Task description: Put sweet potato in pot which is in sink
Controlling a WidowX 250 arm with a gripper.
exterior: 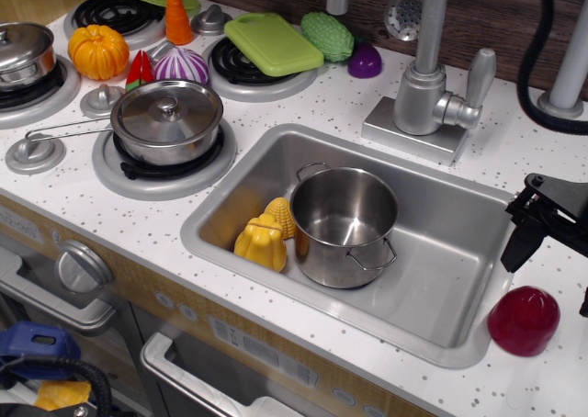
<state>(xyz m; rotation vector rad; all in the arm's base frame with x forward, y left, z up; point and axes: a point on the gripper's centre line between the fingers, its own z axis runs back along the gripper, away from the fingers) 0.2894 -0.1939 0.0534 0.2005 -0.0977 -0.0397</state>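
The sweet potato (pixel 524 321), a glossy dark red dome, sits on the white speckled countertop just right of the sink's front right corner. The steel pot (pixel 344 226) with two wire loop handles stands upright and empty in the middle of the sink (pixel 441 279). My black gripper (pixel 548 284) comes in from the right edge and hangs just above the sweet potato. It is open, with one finger (pixel 514 247) to the upper left of the toy and the other partly cut off by the frame edge. It holds nothing.
A yellow pepper (pixel 261 243) and a corn cob (pixel 281 217) lie in the sink left of the pot. The faucet (pixel 427 86) stands behind the sink. A lidded steel pan (pixel 166 118) sits on the near burner. Toy vegetables and a green board (pixel 273 42) fill the stove area.
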